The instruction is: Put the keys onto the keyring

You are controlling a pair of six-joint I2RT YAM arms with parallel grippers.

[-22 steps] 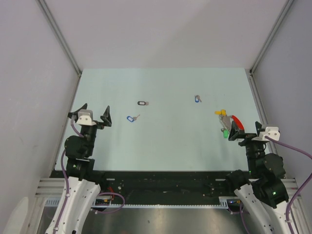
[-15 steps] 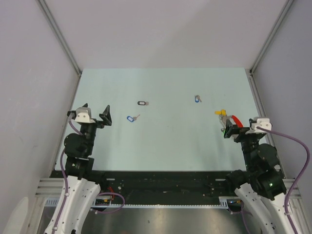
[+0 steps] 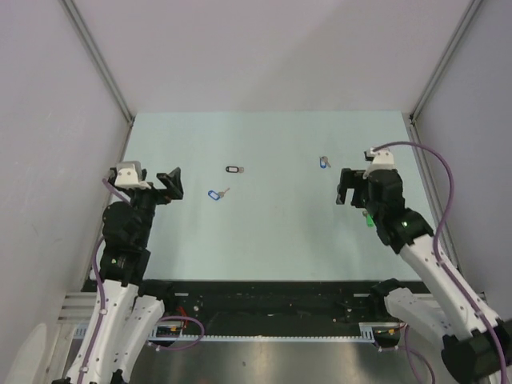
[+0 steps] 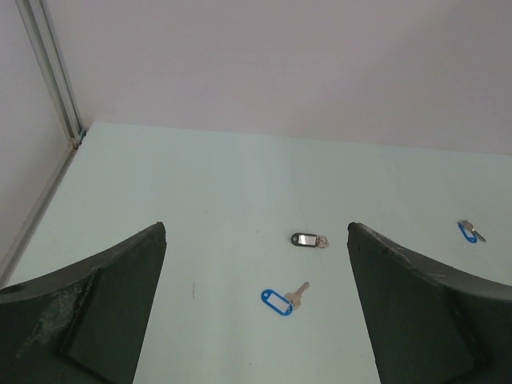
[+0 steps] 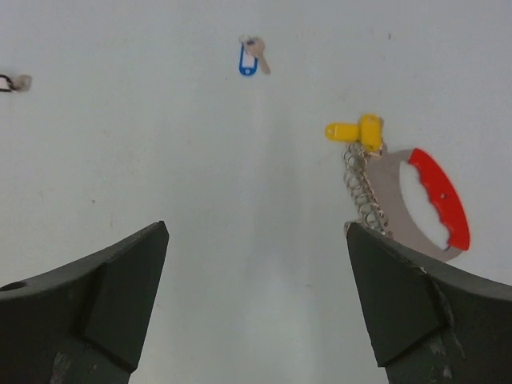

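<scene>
Tool (image 5: 256, 230) spread wide; keyring (image 5: 436, 200) close; blue-tagged key (image 5: 249, 58) beyond.

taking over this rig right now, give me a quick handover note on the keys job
Left end effector: open, holding nothing, over the left side of the table.
Right end effector: open, holding nothing, above the table just beside the keyring.
Loose keys on the table: blue-tagged key and black-tagged key left of centre, second blue-tagged key farther right, beyond the keyring.
Done: nothing; none of the loose keys is on the keyring.
Left: pick up each of the three keys and thread it on.
</scene>
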